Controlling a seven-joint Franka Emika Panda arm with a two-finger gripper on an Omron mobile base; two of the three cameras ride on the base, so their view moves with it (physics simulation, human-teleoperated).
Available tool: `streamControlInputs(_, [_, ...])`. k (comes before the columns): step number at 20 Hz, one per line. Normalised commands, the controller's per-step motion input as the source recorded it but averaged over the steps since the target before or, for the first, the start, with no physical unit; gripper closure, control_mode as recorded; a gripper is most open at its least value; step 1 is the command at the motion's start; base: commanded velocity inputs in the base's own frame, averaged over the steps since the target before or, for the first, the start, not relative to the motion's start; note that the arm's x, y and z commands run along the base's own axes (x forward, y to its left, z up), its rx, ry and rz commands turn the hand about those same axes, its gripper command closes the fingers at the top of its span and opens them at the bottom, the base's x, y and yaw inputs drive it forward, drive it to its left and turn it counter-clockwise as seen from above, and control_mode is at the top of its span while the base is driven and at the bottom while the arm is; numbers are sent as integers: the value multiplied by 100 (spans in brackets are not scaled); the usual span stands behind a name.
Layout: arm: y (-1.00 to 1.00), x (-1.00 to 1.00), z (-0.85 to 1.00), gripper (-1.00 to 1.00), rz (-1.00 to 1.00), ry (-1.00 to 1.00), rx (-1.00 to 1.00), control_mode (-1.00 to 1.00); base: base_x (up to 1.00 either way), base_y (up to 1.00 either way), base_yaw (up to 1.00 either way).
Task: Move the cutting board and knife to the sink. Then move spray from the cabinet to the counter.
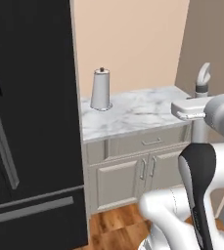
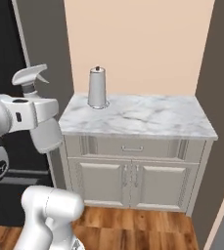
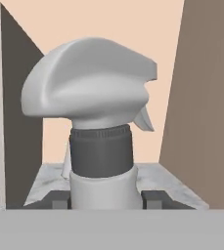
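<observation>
We see the end effector (image 3: 103, 197) clamped on the spray (image 3: 96, 97), in the air off the counter's (image 2: 147, 117) front edge. Grip depth looks shallow, so it could tip on landing, or hit the towel roll (image 2: 97, 88).

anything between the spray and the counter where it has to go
Nothing visible blocks it. The claw holds the spray upright in the air, short of the counter. A paper-towel roll stands at the counter's back left corner, by the wall; the marble in front of it and to its right lies bare.
</observation>
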Motion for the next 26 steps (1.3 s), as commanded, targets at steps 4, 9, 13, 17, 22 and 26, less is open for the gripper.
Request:
streamControlInputs(4, [0, 0, 0, 100, 0, 0, 0, 100, 8, -52, -14])
streamControlInputs(9, [0, 0, 0, 100, 0, 0, 0, 100, 23, -99, -6])
streamControlInputs(13, [0, 0, 0, 100, 0, 0, 0, 100, 36, -66, -1])
streamControlInputs(17, [0, 0, 0, 100, 0, 0, 0, 100, 75, 28, -4])
streamControlInputs(22, [0, 0, 0, 100, 0, 0, 0, 100, 87, 2, -8])
streamControlInputs(26, [0, 0, 0, 100, 0, 0, 0, 100, 49, -1, -3])
